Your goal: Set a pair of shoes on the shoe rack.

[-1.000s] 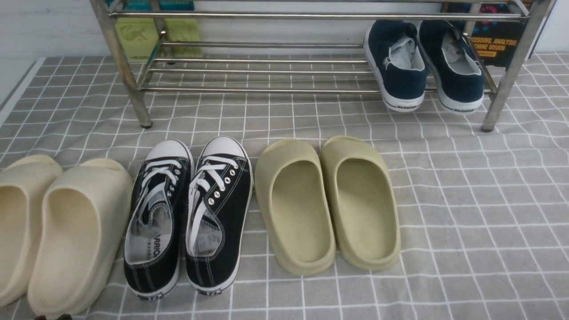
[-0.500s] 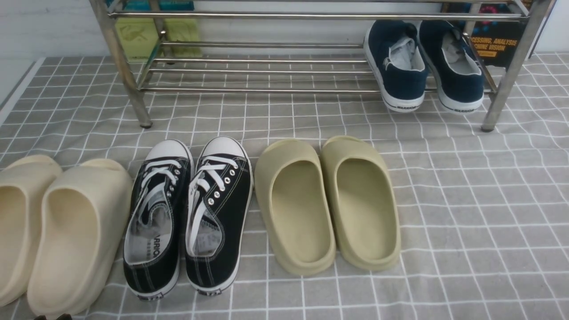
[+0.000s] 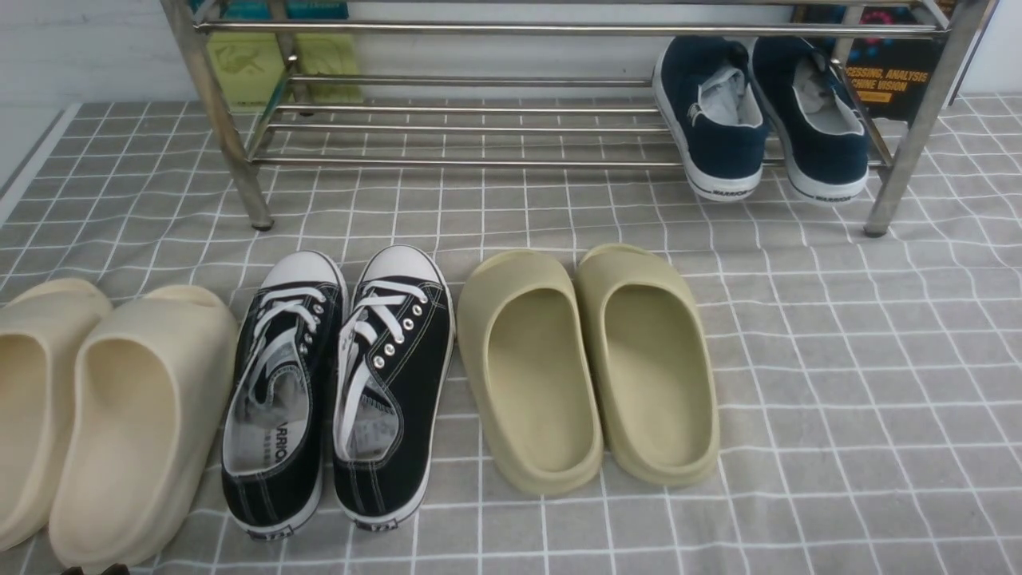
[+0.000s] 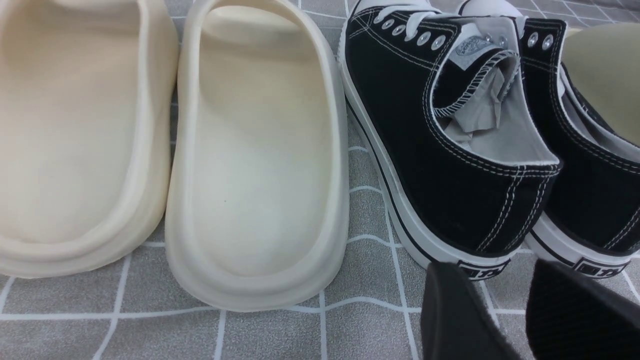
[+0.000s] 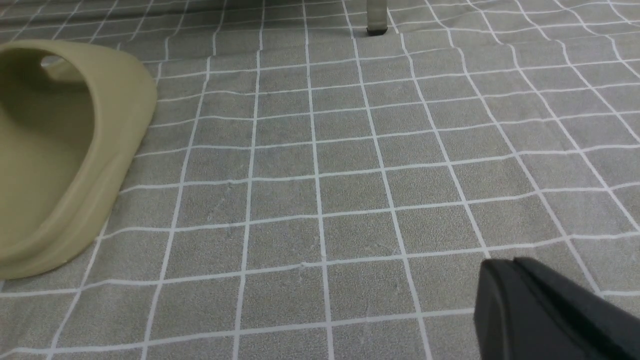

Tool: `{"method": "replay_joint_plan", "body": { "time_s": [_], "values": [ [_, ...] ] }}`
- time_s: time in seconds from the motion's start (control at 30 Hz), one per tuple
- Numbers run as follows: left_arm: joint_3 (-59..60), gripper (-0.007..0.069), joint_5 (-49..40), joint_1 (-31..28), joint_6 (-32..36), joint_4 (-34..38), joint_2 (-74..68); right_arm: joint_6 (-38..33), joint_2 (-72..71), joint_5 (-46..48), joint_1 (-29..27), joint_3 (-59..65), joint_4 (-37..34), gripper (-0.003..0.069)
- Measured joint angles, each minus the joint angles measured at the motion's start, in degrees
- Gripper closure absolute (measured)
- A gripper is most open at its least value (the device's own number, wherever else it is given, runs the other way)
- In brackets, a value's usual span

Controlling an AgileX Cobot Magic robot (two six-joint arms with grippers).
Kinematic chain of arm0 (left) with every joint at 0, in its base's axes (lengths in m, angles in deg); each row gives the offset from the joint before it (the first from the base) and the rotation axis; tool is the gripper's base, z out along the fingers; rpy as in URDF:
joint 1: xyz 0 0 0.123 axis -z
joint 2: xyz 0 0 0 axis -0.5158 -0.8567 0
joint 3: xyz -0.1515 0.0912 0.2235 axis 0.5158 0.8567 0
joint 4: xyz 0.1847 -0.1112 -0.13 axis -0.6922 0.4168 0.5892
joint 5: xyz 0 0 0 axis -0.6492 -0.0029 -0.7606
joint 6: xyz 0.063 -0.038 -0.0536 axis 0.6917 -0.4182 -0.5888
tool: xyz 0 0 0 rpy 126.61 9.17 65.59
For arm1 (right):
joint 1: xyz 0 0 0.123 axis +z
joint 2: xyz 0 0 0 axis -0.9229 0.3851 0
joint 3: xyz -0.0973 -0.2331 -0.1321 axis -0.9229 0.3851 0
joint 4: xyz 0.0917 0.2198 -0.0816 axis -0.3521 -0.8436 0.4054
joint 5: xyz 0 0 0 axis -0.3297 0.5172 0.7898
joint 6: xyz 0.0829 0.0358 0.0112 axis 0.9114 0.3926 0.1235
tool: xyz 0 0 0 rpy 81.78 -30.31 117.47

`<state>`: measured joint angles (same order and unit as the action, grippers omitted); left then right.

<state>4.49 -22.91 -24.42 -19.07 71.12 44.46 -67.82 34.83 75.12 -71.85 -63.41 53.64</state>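
A wide, low silver shoe rack (image 3: pixel 479 128) of horizontal steel tubes stands at the far side of a counter (image 3: pixel 838 359) covered in grey cloth with a white grid. The pair of navy slip-on shoes (image 3: pixel 758 120) rests on the rack's lower tier, at its right end, just inside the right front leg (image 3: pixel 902 168). The two shoes sit side by side, heels with white soles facing the camera and overhanging the front tube slightly, toes pointing to the wall. Pale crumpled paper shows inside each.

In front of the rack, three other pairs lie in a row on the cloth, toes toward the rack. Nearest the rack's middle is a pair of olive foam slides (image 3: pixel 591 367). To their left are black lace-up sneakers (image 3: pixel 339 383) with white toe caps, and farther left again cream foam slides (image 3: pixel 96 415), partly cut off by the frame edge.

Behind the rack, a green item (image 3: pixel 279 60) sits by its left end and a dark book cover (image 3: pixel 890 76) with orange lettering by its right end.

The left end effector (image 4: pixel 515 310) sits low, close behind the black sneakers' heels; its two dark fingers stand apart with nothing between them. The right end effector (image 5: pixel 545 310) hovers over bare cloth, in front of the rack's right front leg and well apart from the olive slide (image 5: pixel 60 150); its dark fingers appear pressed together, holding nothing.
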Motion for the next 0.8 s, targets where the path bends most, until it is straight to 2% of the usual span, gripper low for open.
{"method": "replay_joint_plan", "body": {
  "time_s": [0.8],
  "values": [
    [0.00, 0.0386, 0.00, 0.00, 0.00, 0.00, 0.00, -0.30, 0.00, 0.00, 0.00, 0.00, 0.00, 0.0622]
  ]
}}
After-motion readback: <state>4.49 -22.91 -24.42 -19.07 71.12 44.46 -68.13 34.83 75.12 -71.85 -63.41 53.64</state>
